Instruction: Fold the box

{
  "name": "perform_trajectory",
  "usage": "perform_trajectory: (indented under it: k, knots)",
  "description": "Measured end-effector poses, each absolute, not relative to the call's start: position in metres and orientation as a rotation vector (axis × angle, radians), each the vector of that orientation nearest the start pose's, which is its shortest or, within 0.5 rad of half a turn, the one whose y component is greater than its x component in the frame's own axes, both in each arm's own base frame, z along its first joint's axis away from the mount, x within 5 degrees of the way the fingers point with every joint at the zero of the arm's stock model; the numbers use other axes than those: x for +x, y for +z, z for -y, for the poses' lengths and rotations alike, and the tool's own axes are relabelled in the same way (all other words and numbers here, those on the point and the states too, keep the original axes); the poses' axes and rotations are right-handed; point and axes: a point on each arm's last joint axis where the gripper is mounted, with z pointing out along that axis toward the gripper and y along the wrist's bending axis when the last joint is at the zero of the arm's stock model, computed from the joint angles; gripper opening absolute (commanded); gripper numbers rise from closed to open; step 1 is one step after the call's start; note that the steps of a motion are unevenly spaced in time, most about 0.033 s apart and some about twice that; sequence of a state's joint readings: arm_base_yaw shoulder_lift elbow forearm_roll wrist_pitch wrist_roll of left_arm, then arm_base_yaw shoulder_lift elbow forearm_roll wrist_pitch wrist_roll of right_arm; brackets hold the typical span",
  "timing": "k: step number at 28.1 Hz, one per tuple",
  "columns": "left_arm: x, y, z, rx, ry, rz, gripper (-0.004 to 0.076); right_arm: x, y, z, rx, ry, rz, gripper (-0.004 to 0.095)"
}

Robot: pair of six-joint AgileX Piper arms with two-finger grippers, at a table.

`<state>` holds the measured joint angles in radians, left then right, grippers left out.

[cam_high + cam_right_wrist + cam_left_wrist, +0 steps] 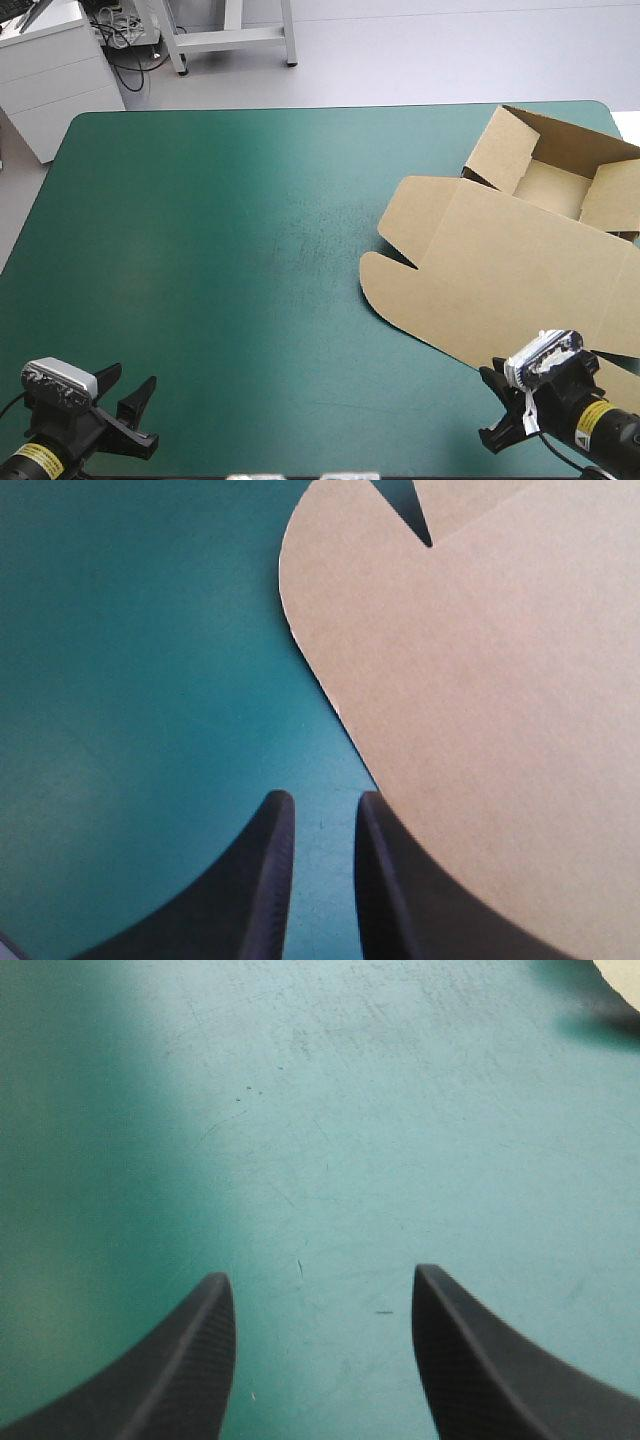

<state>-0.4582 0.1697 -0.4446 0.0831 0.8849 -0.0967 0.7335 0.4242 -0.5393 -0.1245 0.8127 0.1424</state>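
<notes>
Hovering at the near edge of the teal-green surface (220, 250), well to the left of the box (510, 270), the left end effector (128, 385) is released. Its black fingers stand wide apart over bare cover, with nothing between them. The right end effector (493, 408) sits at the box's near edge with its fingers (270, 880) only narrowly parted. A strip of teal-green cover shows in the gap, and one finger lies just beside the rounded corner of the box's flat flap; whether they touch is unclear. The brown box lies on the right side of the surface. From that near flap its lid panel spreads flat, a notch cut in its left edge. Beyond the lid is the open tray with its walls raised, close to the far right corner.
</notes>
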Motion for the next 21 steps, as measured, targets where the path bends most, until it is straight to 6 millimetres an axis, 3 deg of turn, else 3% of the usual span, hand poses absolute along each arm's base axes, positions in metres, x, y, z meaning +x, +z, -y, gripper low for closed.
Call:
perform_trajectory:
  k: [3,7,21]
  knots:
    - [0.032,0.273,0.010,0.389,-0.248,-2.045,0.0379,0.055,0.281,-0.038,-0.676,0.353,-2.091,-0.0023]
    - [0.032,0.274,0.010,0.388,-0.252,-2.034,0.0379,0.050,0.269,-0.034,-0.671,0.358,-2.085,-0.0023]
    - [0.032,0.274,0.010,0.389,-0.254,-2.027,0.0379,0.048,0.269,-0.033,-0.662,0.370,-2.056,-0.0023]
